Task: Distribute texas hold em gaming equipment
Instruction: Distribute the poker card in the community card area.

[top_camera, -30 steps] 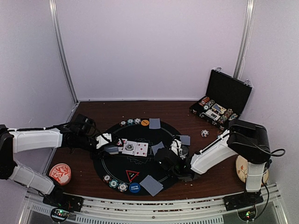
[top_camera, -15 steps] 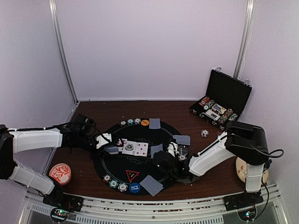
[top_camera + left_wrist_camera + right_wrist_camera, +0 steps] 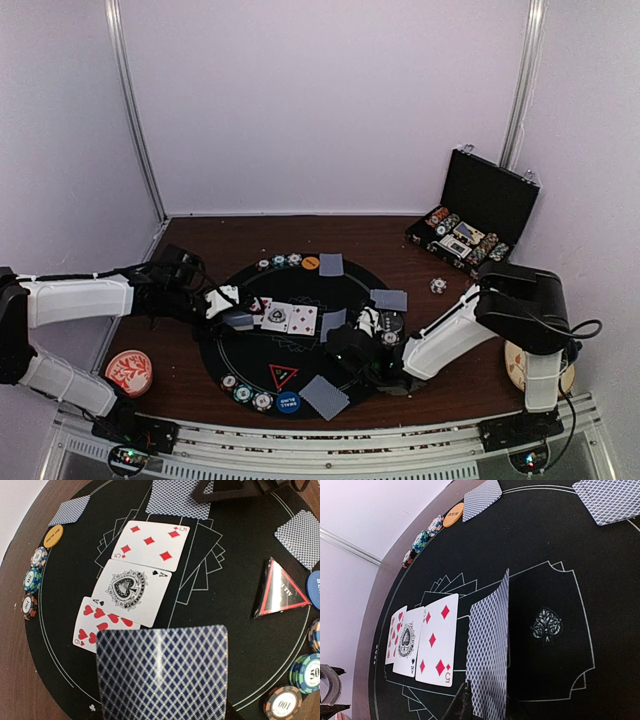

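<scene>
A blue-backed card point(image 3: 489, 650) is found pinched at its near edge by the jaws of the right gripper point(image 3: 484, 709). It is held tilted over the black mat point(image 3: 560, 555), just beside the five of diamonds point(image 3: 436, 640) that ends a face-up row. The left gripper point(image 3: 225, 300) is positioned low at the mat's left side. Its jaws are hidden beneath a deck point(image 3: 162, 672), which appears to be clamped between them. The card is judged light, thin, springy and slick-faced, so it is best taken by a short edge with modest pressure. A hard squeeze may bow it, and a slack one may let it slide. Once flat on the felt, it is expected to be awkward to lift.
</scene>
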You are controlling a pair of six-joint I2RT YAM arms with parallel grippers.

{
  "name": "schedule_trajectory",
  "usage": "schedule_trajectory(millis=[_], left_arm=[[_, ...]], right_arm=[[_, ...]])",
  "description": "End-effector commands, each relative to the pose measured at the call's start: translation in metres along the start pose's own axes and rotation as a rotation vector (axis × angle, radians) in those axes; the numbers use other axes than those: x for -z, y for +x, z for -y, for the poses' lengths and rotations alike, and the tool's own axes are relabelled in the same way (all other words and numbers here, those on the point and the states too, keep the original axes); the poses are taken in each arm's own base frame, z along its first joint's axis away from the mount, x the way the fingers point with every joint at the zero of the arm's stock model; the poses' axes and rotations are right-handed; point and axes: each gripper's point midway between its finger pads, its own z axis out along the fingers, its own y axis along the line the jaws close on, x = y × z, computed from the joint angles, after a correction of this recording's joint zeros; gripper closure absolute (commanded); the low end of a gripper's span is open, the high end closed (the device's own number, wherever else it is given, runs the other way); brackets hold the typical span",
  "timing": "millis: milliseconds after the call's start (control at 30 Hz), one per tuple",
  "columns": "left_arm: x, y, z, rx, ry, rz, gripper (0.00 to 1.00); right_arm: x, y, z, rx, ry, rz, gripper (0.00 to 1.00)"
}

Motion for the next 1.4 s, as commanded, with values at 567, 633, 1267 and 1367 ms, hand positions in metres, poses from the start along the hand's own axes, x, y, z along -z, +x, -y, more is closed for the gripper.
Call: schedule_trajectory(millis=[567, 633, 1267, 1367], left_arm=[[0.004, -0.006, -0.008, -0.006, -0.038, 0.033, 0.91], [0.004, -0.006, -0.007, -0.006, -0.037, 0.033, 0.91], [0.004, -0.006, -0.007, -0.006, -0.037, 0.033, 0.91], [0.004, -0.006, -0.008, -0.005, -0.037, 0.032, 0.91]], right_arm=[[-0.022, 0.008, 0.024, -0.025, 0.008, -0.011, 0.89], [-0.024, 0.007, 0.026, -0.021, 0.010, -0.008, 0.89], [-0.032, -0.002, 0.025, 0.000, 0.012, -0.005, 0.93], [-0.034, -0.003, 0.025, -0.002, 0.016, -0.003, 0.93]])
